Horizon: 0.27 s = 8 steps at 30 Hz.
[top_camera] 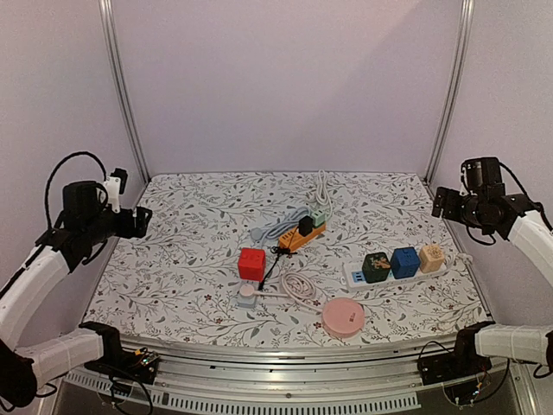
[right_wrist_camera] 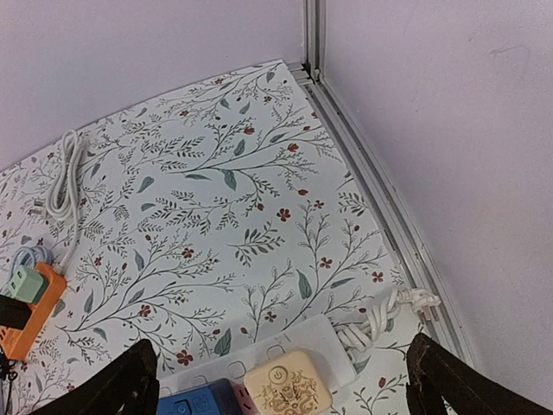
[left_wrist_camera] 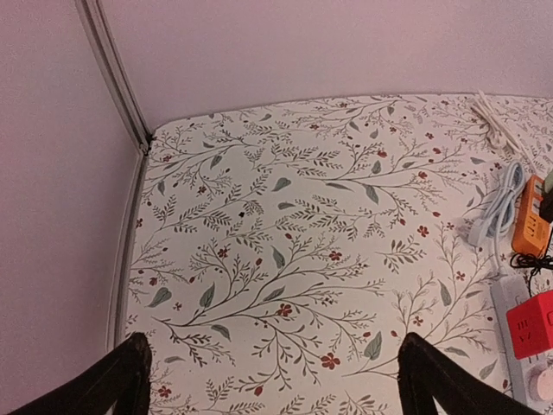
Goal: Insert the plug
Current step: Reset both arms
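Note:
A white cord (top_camera: 296,288) runs from a pink round reel (top_camera: 343,316) to a pale round plug (top_camera: 248,294). The plug rests at the near end of a short light strip (top_camera: 244,302) that carries a red cube (top_camera: 251,263). I cannot tell whether the plug is seated in it. The left wrist view catches the red cube (left_wrist_camera: 529,324) and the plug (left_wrist_camera: 544,382) at its right edge. My left gripper (top_camera: 140,220) (left_wrist_camera: 276,380) hangs open over bare cloth at the far left. My right gripper (top_camera: 439,201) (right_wrist_camera: 285,380) is open and empty, high at the far right.
An orange strip (top_camera: 302,235) with black and green adapters lies mid-table, with grey and white cords coiled behind it. A white strip (top_camera: 354,277) at the right holds dark green, blue and beige cubes (right_wrist_camera: 285,389); its bundled cord (right_wrist_camera: 389,316) lies by the right wall rail.

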Motion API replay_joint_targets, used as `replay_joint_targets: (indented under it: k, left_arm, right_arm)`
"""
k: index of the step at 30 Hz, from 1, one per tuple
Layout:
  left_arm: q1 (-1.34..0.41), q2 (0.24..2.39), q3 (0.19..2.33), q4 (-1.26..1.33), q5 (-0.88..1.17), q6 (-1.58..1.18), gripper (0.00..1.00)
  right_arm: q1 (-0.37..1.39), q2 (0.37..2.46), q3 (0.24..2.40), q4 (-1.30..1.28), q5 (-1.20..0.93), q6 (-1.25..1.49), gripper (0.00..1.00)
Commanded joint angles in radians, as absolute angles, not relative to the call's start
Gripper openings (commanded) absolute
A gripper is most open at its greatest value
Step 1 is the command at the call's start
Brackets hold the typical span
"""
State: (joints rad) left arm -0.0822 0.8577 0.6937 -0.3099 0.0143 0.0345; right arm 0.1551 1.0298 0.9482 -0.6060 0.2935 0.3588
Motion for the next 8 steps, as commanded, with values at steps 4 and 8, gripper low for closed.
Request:
replay_joint_targets:
  k: [4, 8]
  left_arm:
    - [0.027, 0.766, 0.572, -0.178, 0.094, -0.065, 0.99]
    - [0.052, 0.735, 0.526, -0.16, 0.11, -0.062, 0.99]
  right_arm:
    - [0.152, 0.953, 0.878, -0.603, 0.455, 0.374, 0.99]
    - [0.151, 0.88, 0.838, -0.551, 0.455, 0.333, 0.99]
